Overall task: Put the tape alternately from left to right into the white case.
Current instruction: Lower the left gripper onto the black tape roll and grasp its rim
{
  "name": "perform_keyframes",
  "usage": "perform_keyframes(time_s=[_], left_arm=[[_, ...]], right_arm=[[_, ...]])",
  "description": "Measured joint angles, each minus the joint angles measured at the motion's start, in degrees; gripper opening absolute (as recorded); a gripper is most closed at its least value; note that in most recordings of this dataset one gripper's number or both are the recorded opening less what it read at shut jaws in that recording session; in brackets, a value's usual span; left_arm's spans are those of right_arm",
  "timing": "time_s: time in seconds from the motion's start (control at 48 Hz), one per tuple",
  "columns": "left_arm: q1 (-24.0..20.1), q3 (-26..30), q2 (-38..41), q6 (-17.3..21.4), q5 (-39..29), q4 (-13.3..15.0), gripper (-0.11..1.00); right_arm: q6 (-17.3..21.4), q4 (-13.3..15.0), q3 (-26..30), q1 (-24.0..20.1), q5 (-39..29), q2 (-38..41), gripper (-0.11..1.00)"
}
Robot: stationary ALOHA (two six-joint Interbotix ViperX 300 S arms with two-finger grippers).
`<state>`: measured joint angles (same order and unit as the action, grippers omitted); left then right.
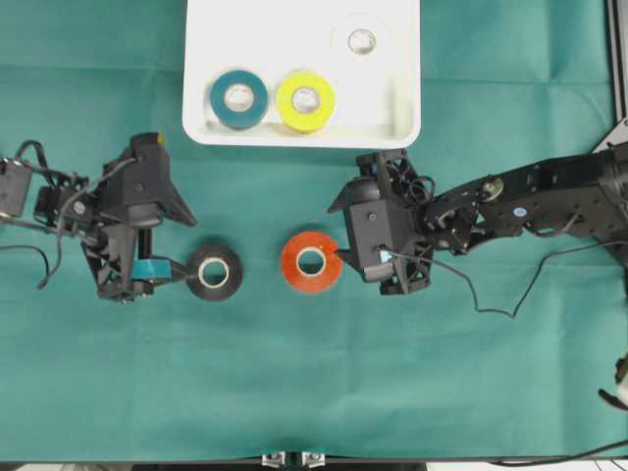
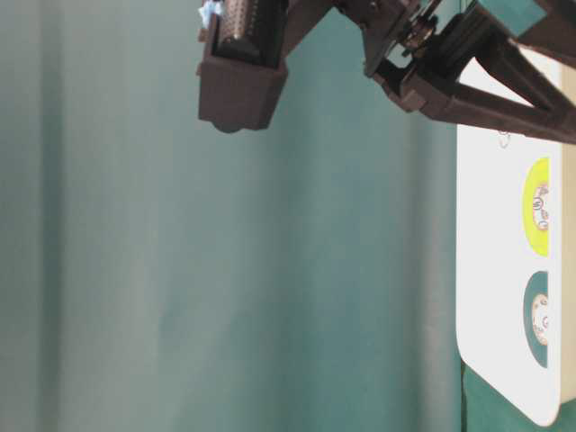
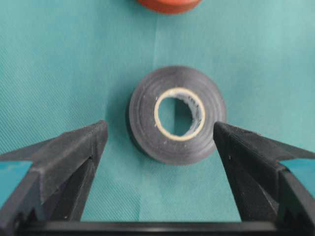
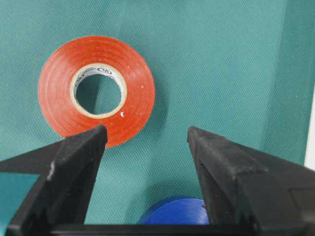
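Note:
The white case [image 1: 392, 118] lies at the far middle of the table and holds a teal roll [image 1: 238, 98], a yellow roll [image 1: 305, 101] and a white roll [image 1: 362, 41]. A black roll [image 1: 214, 272] lies flat on the green cloth. My left gripper [image 3: 160, 130] [image 1: 191, 245] is open, its fingertips on either side of the black roll's [image 3: 142, 118] near half, clear of it. A red-orange roll [image 1: 312, 261] lies to its right. My right gripper [image 4: 146, 130] [image 1: 335, 234] is open and empty, its left finger just over the red-orange roll's [image 4: 54, 93] edge. A blue roll [image 4: 177, 211] lies under it.
Green cloth [image 1: 314, 383] covers the table, bare along the front. The case [image 2: 490, 270] with the yellow roll [image 2: 537, 207] and teal roll [image 2: 537, 319] also appears at table level, under an arm's dark links [image 2: 477, 81]. A loose cable [image 1: 491, 304] trails behind the right arm.

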<state>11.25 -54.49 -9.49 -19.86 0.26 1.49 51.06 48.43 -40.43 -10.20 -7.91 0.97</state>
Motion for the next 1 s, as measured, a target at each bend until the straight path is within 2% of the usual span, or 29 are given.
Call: perform_keyframes(time_s=[0.208, 0.687, 1.0], left_arm=[[0.0, 2.2, 3.87, -1.58, -2.37, 0.0, 0.72], [0.09, 7.21, 10.55, -1.49, -7.21, 0.0, 0.72], [0.0, 8.96, 13.18, -1.49, -7.65, 0.0, 0.72]], right_arm=[[0.0, 0.09, 0.0, 0.0, 0.0, 0.0, 0.74], [0.0, 0.09, 0.0, 0.0, 0.0, 0.0, 0.74], [0.0, 0.0, 0.0, 0.0, 0.0, 0.0, 0.74]])
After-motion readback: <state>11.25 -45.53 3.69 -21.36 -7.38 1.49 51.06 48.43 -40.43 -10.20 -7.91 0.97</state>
